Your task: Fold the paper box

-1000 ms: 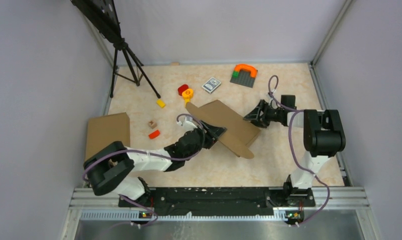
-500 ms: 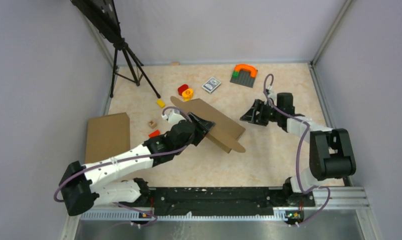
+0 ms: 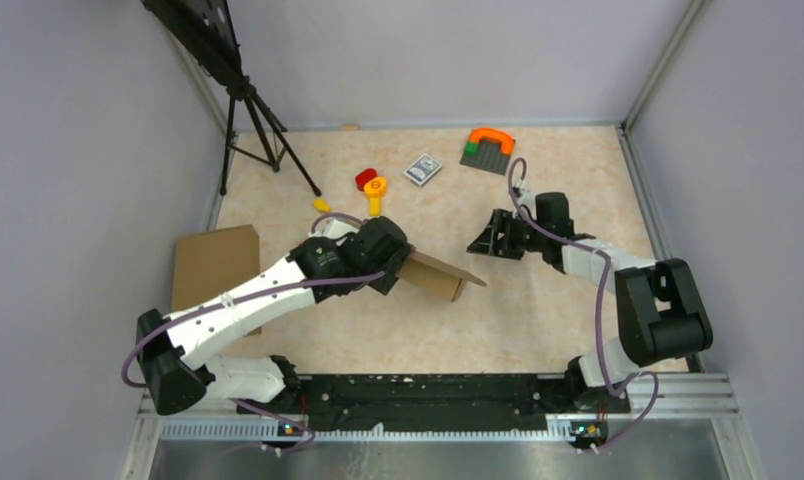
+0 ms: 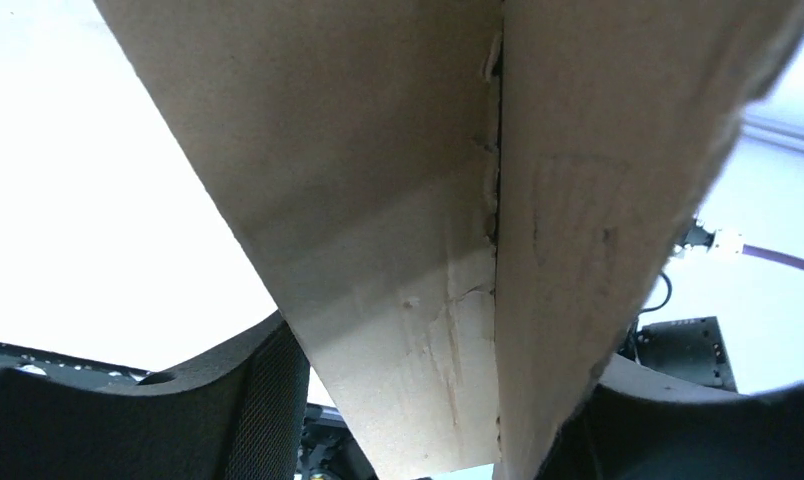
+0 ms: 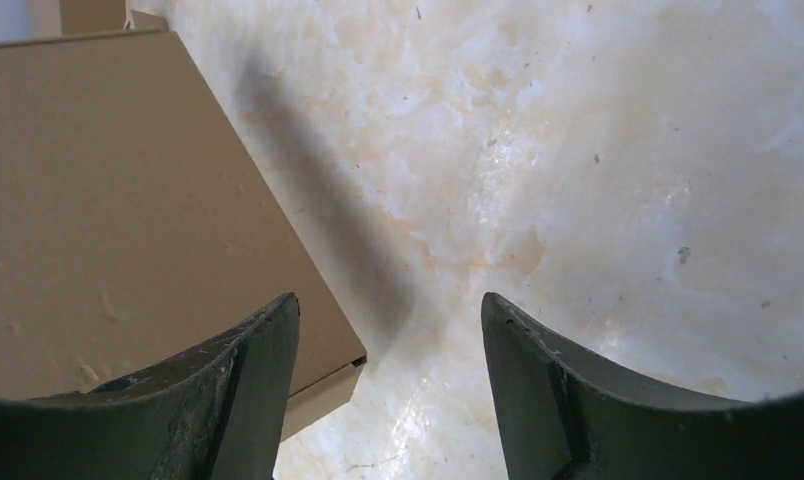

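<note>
The paper box (image 3: 442,276) is a shallow brown cardboard box held tilted up on edge at the table's middle. My left gripper (image 3: 396,264) holds its left end. In the left wrist view the paper box (image 4: 398,200) fills the space between the fingers of the left gripper (image 4: 438,370), and both pads press its sides. My right gripper (image 3: 476,243) hovers open just right of the box, apart from it. In the right wrist view the right gripper (image 5: 390,310) has a corner of the box and bare table showing between its fingers, and the rest of the box (image 5: 108,200) lies to its left.
A second flat brown box (image 3: 215,262) lies at the left edge. A tripod (image 3: 263,130) stands at the back left. Small red and yellow toys (image 3: 370,182), a yellow block (image 3: 321,204), a card deck (image 3: 423,168) and a grey plate with an orange arch (image 3: 488,150) sit at the back.
My left arm has stretched out and turned the box up onto its edge, so it looks narrower from above. The right gripper has moved left, following the box's right end.
</note>
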